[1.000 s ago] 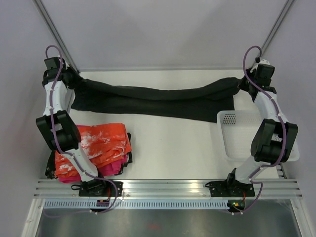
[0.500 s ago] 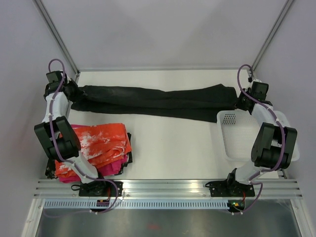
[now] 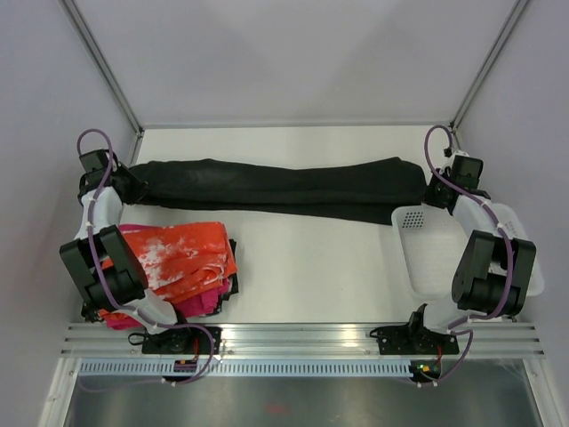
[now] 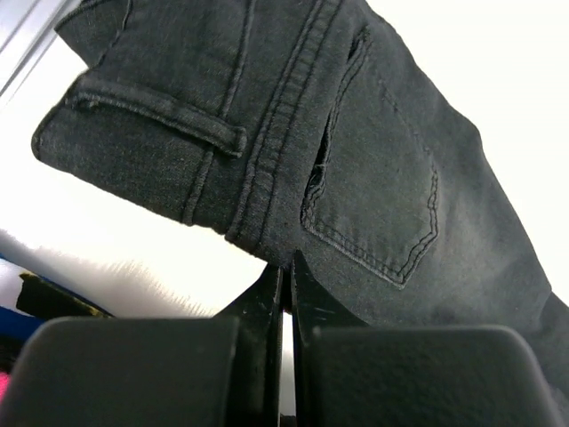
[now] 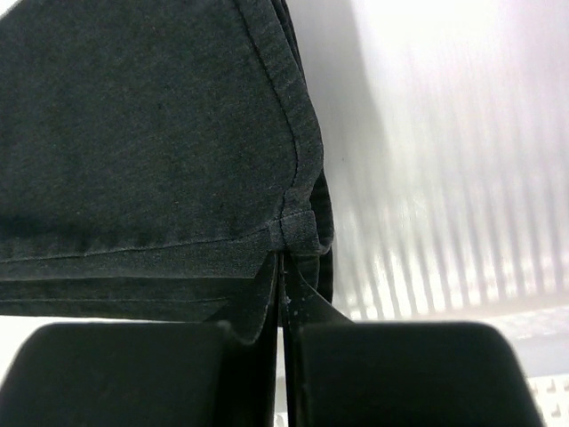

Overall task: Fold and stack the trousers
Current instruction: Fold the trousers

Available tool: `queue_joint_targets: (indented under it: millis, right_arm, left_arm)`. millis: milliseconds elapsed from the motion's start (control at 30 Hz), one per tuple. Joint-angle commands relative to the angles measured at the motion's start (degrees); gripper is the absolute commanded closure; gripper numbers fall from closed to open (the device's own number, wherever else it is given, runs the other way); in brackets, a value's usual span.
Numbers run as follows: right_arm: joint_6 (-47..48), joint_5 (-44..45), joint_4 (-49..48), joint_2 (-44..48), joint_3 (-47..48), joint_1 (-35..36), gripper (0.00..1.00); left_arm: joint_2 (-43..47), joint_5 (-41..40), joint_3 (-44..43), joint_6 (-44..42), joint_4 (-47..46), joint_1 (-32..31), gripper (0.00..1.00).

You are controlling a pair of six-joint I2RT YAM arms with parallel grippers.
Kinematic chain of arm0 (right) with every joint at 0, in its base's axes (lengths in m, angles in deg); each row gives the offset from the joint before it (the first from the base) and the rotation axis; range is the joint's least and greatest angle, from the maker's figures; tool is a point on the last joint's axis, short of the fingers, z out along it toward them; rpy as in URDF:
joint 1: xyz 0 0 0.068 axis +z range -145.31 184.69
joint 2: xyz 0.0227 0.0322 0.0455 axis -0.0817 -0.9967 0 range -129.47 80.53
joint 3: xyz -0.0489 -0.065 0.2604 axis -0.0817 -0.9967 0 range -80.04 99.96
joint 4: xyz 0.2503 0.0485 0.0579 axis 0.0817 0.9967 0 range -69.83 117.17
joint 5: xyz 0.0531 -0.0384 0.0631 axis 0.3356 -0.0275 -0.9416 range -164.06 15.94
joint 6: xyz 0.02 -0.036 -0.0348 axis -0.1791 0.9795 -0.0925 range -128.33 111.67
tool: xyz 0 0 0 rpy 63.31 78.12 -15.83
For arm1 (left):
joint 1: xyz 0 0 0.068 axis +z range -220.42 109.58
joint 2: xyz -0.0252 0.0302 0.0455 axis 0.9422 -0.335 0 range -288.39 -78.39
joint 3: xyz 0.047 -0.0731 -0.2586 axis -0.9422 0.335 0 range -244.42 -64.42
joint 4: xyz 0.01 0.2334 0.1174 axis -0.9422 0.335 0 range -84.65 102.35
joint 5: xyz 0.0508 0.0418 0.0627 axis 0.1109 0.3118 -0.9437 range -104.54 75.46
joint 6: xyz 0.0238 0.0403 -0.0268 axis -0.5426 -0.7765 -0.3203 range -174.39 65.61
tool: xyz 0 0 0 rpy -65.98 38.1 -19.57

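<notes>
Evidently both pairs of jaws are pressed together on cloth, the left jaws pinching the waist end and the right jaws the hem end of the long black soft-fabric trousers, stretched flat along the far side of the white table, apparently leg-on-leg, with crosswise folds and stacking not yet done.

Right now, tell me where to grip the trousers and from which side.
Take the trousers at both ends, coming in from the outside: waist end on the left, leg hems on the right. They lie stretched lengthwise; stitched edges look firm. The left gripper and right gripper pinch there.
</notes>
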Motion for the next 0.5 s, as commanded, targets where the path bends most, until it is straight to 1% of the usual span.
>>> queue_joint_targets:
  millis: [0, 33, 67, 100, 133, 167, 200, 233, 267, 300, 333, 367, 467]
  right_arm:
    - [1.3, 2.1, 2.2, -1.9, -0.1, -0.4, 0.96]
    - [1.4, 2.0, 2.8, -2.6, 0.4, -0.4, 0.9]
    - [1.5, 2.4, 3.9, -3.7, 1.6, -0.4, 0.79]
    - [1.7, 2.2, 4.4, -4.0, 2.3, -0.4, 0.6]
    - [2.0, 1.7, 5.1, -4.4, 3.3, -0.4, 0.51]
    - [2.2, 0.1, 5.8, -4.6, 4.4, -0.4, 0.42]
    - [2.3, -1.1, 7.4, -4.7, 7.0, -0.4, 0.37]
    - [2.2, -2.3, 8.2, -4.7, 8.4, -0.4, 0.33]
    - [2.4, -4.9, 9.5, -4.7, 11.7, -0.4, 0.32]
    - [2.3, -6.1, 10.1, -4.8, 13.7, -0.4, 0.27]
    - [2.1, -7.1, 10.6, -4.9, 15.5, -0.4, 0.26]
    - [1.8, -8.8, 11.5, -5.4, 19.4, -0.4, 0.25]
    - [0.8, -9.8, 11.9, -7.3, 25.3, -0.2, 0.24]
  left_arm:
    - [-2.9, -1.0, -2.0, 2.0, -1.6, 0.5, 0.97]
    - [-3.5, -1.3, -2.9, 2.1, -1.4, 0.5, 0.96]
    - [-4.3, -1.4, -3.1, 2.1, -1.1, 0.5, 0.88]
    - [-4.6, -1.4, -3.5, 2.2, -0.9, 0.5, 0.78]
    - [-4.7, -1.6, -4.1, 2.1, -0.7, 0.5, 0.66]
    - [-4.6, -1.7, -4.5, 2.1, -0.5, 0.5, 0.5]
    - [-4.1, -1.7, -4.8, 2.1, -0.1, 0.5, 0.29]
    - [-3.7, -1.3, -5.6, 2.0, 0.0, 0.5, 0.21]
    - [-3.2, -1.1, -6.0, 1.9, -0.1, 0.6, 0.17]
    - [-1.9, -0.9, -6.4, 2.0, -0.2, 0.5, 0.14]
    - [-1.2, -0.4, -7.3, 2.1, -0.9, 0.6, 0.14]
    - [-0.5, 0.2, -8.0, 2.2, -1.4, 0.5, 0.13]
    - [0.1, 2.7, -12.0, 1.8, -2.8, 0.3, 0.13]
